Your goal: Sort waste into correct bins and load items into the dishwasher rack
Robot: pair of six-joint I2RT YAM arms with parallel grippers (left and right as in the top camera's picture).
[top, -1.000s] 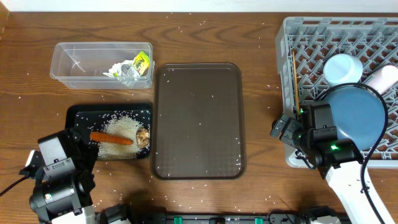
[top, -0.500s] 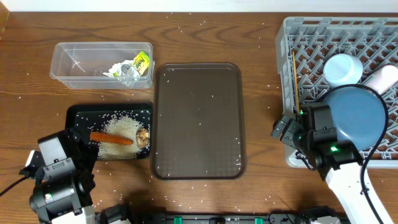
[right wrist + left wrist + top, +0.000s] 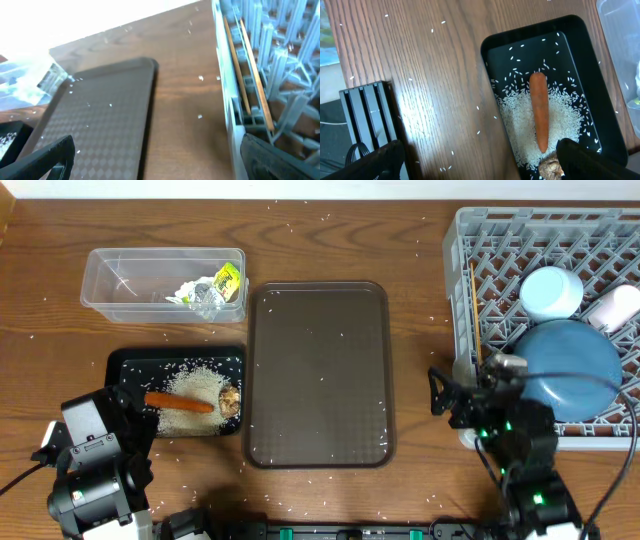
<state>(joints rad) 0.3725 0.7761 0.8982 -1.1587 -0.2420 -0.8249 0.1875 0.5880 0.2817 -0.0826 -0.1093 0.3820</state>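
The grey rack [image 3: 560, 240] at the right holds the dark blue plate [image 3: 585, 370], a pale blue cup [image 3: 550, 292], a white cup [image 3: 615, 305] and chopsticks [image 3: 474, 305], which also show in the right wrist view [image 3: 247, 85]. I cannot make out the bowl. The black bin [image 3: 125, 365] holds the carrot [image 3: 180, 402], a brown lump [image 3: 229, 400] and rice [image 3: 195, 385]. The clear tub [image 3: 120, 280] holds the napkin [image 3: 185, 292], packet [image 3: 228, 278] and wrapper [image 3: 208, 302]. My left gripper [image 3: 480, 167] is open and empty at the bin's near edge. My right gripper [image 3: 160, 165] is open and empty over the table between tray and rack.
A flat dark brown tray [image 3: 320, 375] lies in the middle. Loose rice grains are scattered over the wooden table [image 3: 420, 280]. The rack's left wall [image 3: 230, 120] is close beside my right gripper's outer finger.
My right arm has risen off the plate, which now lies uncovered in the rack. The left arm has not moved.
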